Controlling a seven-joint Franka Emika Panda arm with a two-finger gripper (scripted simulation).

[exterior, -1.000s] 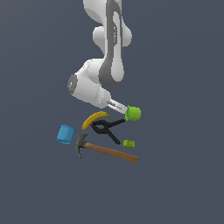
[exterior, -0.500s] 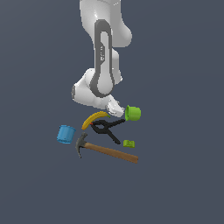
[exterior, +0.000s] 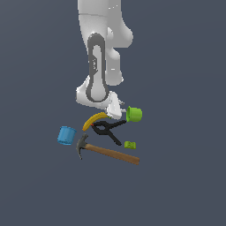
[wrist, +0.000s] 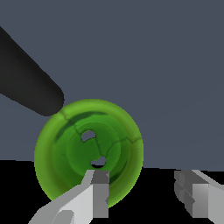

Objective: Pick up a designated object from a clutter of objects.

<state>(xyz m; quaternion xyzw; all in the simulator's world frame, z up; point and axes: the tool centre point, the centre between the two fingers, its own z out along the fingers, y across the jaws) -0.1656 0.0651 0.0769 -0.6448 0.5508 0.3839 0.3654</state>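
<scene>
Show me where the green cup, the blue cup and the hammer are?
green cup (exterior: 134,114), exterior view, on its side wall.
blue cup (exterior: 66,135), exterior view, on its side wall.
hammer (exterior: 112,154), exterior view, on its wooden handle.

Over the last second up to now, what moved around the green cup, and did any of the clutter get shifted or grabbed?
The arm swung round and now stands upright over the clutter, with the gripper at the green cup. In the wrist view the jaws stand apart, one finger in front of the cup; nothing is grasped yet. The cup, banana, clamp, hammer, blue cup and small green block stayed put.
</scene>
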